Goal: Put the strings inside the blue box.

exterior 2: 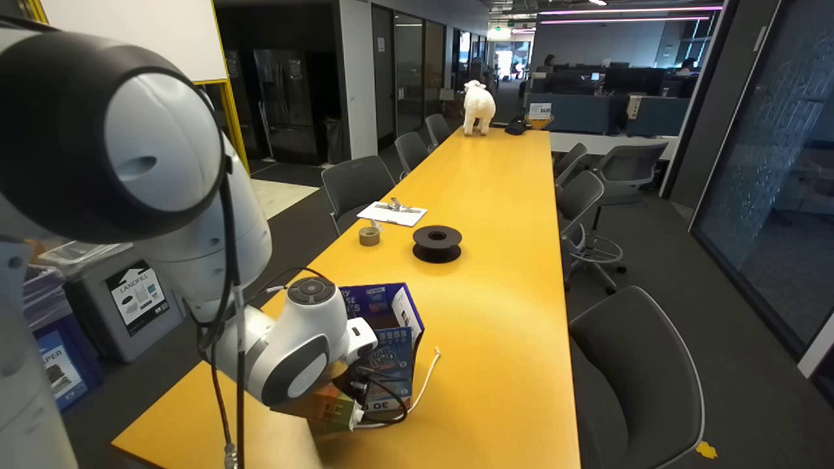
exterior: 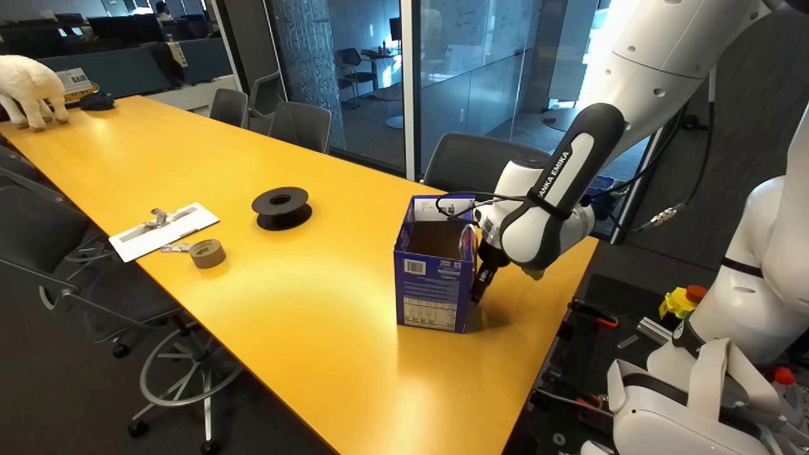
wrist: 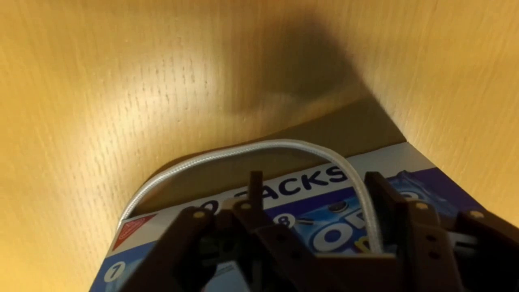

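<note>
The blue box (exterior: 433, 291) stands upright on the table with its top open; it also shows in an exterior view (exterior 2: 391, 361) and in the wrist view (wrist: 300, 209). The strings (wrist: 284, 143) show in the wrist view as a white cord arching along the box's outer face and vanishing behind a brown edge. In an exterior view, a white cord end (exterior 2: 427, 383) lies on the table beside the box. My gripper (wrist: 315, 177) is open, with the cord between its fingers, near the right one. In an exterior view the fingertips (exterior: 478, 296) point down beside the box, outside it.
A black spool (exterior: 281, 208), a brown tape roll (exterior: 207, 253) and a white clipboard (exterior: 164, 230) lie farther along the table. A white toy sheep (exterior: 30, 88) stands at the far end. A chair (exterior 2: 632, 384) is beside the table. Black cables hang from the arm.
</note>
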You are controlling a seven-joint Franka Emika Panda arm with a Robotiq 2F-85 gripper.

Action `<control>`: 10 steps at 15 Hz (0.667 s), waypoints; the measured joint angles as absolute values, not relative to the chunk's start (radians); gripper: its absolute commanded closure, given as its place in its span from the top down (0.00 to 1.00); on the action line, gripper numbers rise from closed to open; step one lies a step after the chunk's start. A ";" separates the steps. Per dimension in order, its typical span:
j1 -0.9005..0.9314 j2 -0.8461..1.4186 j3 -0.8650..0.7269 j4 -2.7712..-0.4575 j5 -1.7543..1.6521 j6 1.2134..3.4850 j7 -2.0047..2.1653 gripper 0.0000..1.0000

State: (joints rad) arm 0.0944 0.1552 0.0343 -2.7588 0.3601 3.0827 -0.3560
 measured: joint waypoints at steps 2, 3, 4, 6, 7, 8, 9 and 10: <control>0.094 0.156 0.035 -2.759 0.362 3.089 -0.356 0.19; 0.094 0.156 0.036 -2.759 0.363 3.090 -0.356 0.13; 0.094 0.156 0.036 -2.759 0.365 3.090 -0.356 0.06; 0.094 0.156 0.042 -2.759 0.370 3.090 -0.356 0.01; 0.094 0.156 0.046 -2.758 0.375 3.090 -0.356 0.01; 0.094 0.156 0.048 -2.758 0.378 3.090 -0.356 0.04; 0.093 0.156 0.048 -2.757 0.378 3.090 -0.356 0.06; 0.094 0.155 0.046 -2.756 0.378 3.090 -0.356 0.06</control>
